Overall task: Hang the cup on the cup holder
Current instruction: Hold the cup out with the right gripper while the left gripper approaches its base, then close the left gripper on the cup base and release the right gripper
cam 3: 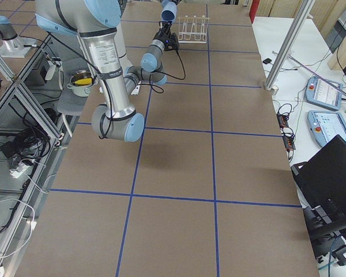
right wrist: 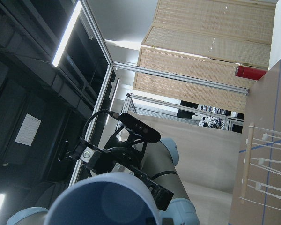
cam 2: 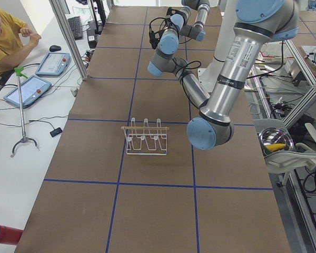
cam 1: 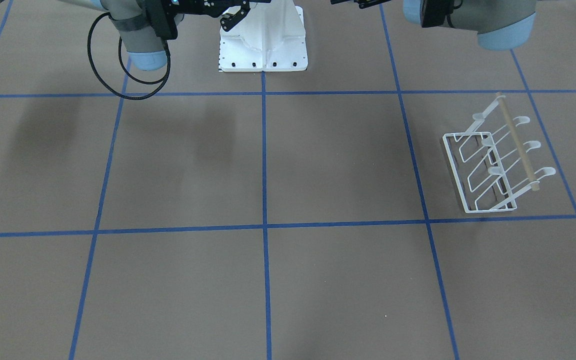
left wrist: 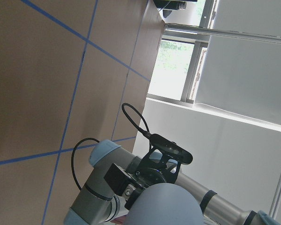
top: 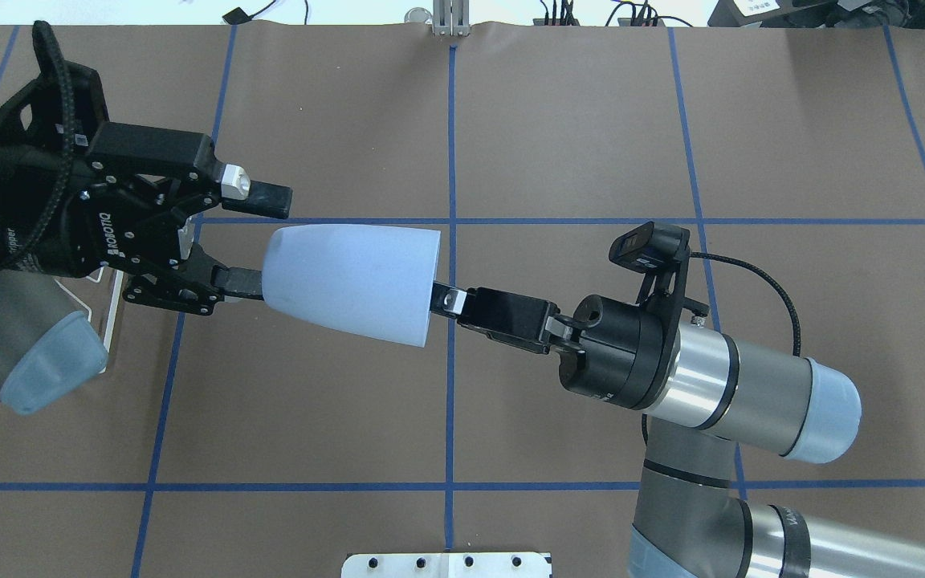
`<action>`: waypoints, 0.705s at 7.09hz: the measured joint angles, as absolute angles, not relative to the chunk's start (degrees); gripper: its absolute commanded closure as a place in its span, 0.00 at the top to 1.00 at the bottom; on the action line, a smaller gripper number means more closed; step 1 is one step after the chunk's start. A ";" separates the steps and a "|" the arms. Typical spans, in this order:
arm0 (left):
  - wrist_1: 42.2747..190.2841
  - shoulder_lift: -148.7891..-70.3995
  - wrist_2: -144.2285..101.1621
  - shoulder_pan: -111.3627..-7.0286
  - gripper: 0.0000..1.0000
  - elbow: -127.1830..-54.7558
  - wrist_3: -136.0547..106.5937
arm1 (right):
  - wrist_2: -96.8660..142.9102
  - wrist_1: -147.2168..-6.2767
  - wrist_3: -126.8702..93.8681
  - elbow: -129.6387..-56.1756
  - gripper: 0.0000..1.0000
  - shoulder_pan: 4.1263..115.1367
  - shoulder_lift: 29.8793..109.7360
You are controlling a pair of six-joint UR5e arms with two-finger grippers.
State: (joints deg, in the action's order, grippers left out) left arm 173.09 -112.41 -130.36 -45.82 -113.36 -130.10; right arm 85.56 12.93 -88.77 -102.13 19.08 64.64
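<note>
Left of centre in the overhead view, the smooth, matte light blue tapered plastic cup [top: 350,281] lies sideways, its wide rim pinched by the right gripper [top: 440,299] and its narrow base between the spread-apart jaws of the left gripper [top: 270,241], while the white wire cup holder [cam 1: 490,170] with round-tipped prongs and a wooden dowel stands at the front-facing view's right.

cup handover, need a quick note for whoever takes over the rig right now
Right gripper: jaws shut on the cup at its rim, held sideways above the table.
Left gripper: jaws open at the cup's base, no grip yet.
Cup holder: on the table, robot's left side, prongs bare.
Done: cup lifted. Left: pass to left gripper, hang on a prong.
</note>
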 measured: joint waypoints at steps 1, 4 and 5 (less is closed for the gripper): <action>173.13 -112.41 -130.26 -45.39 0.98 -113.44 -130.17 | 85.35 12.90 -88.75 -101.70 0.00 19.08 64.24; 173.22 -112.35 -129.85 -44.58 0.47 -113.48 -130.24 | 84.94 12.84 -88.70 -101.12 0.00 19.07 63.77; 173.42 -112.34 -129.32 -44.48 0.27 -113.48 -130.14 | 84.90 12.83 -88.72 -101.09 0.00 19.07 63.75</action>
State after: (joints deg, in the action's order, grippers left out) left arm 173.42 -112.34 -129.32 -44.48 -113.48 -130.14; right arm 84.90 12.83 -88.72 -101.09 19.07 63.75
